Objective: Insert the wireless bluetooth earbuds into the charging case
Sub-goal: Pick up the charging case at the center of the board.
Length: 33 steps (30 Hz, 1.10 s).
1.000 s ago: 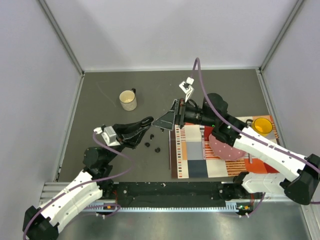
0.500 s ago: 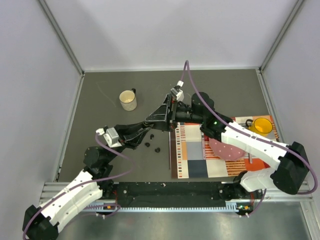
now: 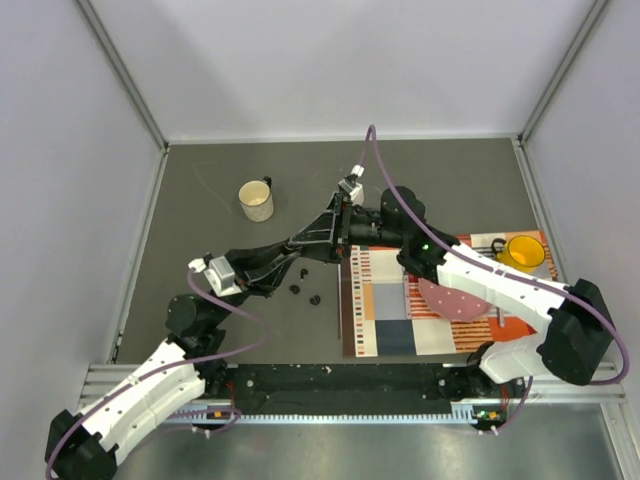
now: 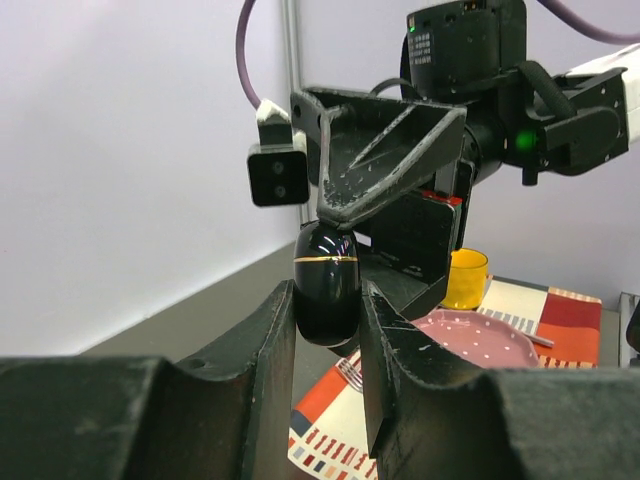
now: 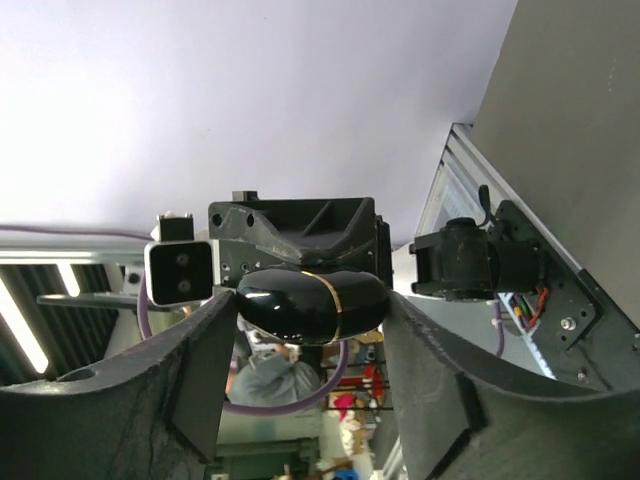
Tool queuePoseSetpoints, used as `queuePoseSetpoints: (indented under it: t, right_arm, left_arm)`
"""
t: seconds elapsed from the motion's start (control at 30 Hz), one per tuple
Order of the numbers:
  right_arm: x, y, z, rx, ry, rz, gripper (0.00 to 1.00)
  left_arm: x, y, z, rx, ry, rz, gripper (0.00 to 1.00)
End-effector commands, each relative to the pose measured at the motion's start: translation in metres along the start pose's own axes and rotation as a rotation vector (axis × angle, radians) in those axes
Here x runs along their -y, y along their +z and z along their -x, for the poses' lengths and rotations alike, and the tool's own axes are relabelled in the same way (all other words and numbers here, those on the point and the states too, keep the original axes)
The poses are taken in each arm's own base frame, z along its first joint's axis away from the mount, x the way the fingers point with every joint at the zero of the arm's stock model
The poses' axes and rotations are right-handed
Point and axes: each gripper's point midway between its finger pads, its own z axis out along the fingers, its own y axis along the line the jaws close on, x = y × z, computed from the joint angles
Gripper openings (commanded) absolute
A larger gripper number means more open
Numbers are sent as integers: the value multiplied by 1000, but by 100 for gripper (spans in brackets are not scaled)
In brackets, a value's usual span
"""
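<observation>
A glossy black oval charging case with a thin gold line [image 4: 327,285] is held above the table between my two grippers; it is closed. My left gripper [image 3: 298,247] is shut on its sides [image 4: 328,330]. My right gripper [image 3: 322,233] reaches in from the right, and its fingers touch both ends of the case [image 5: 312,303]. Three tiny black earbuds lie on the grey table below: one earbud [image 3: 302,272], a second earbud [image 3: 294,289] and a third earbud [image 3: 315,299]. Any fourth earbud is not visible.
A cream mug [image 3: 256,200] stands at the back left. A patterned placemat [image 3: 380,310] lies to the right, carrying a pink plate [image 3: 455,297] and a yellow cup [image 3: 523,250]. In the left wrist view the plate [image 4: 480,340] and cup [image 4: 465,275] show behind the case.
My right gripper has swung left and come to the case held by my left gripper, its fingers now around the case's ends. The left arm has barely moved.
</observation>
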Motion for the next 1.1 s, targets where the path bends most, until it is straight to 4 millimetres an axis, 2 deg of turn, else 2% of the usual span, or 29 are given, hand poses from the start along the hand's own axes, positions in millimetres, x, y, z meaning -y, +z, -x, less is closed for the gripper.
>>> queuePoseSetpoints:
  t: [0.0,0.07,0.17,0.27,0.33,0.43,0.47,0.5,0.67,0.83,1.07]
  right_arm:
    - [-22,-2,-3,-14,-26,88,49]
    - [-25,-4,-2,-5,-33,96,45]
    - [-26,-4,-2,-5,-41,101,44]
    - [-28,-5,-1,4,-65,105,29]
    - [-26,-4,1,12,-84,91,23]
    - [-23,-4,1,13,-115,65,18]
    - [-24,-5,2,13,-119,59,13]
    - [-23,-5,2,20,-126,54,12]
    - [-21,-6,2,23,-154,29,6]
    - [-15,-8,6,38,-199,-25,4]
    - [-13,-10,8,43,-228,-62,3]
  left_arm:
    - [-1,3,9,34,14,2,0]
    - [-1,3,7,27,8,4,0]
    - [0,2,5,18,-2,4,0]
    - [0,3,3,8,-8,1,0]
    - [0,3,0,-10,-18,3,0]
    - [-3,4,-7,-49,-59,27,11]
    - [-3,6,-6,-52,-68,26,13]
    - [-2,6,-8,-65,-73,20,18]
    - [-3,9,-15,-100,-106,22,30]
    - [-3,11,-20,-132,-119,23,39]
    - [1,13,-24,-165,-129,1,40]
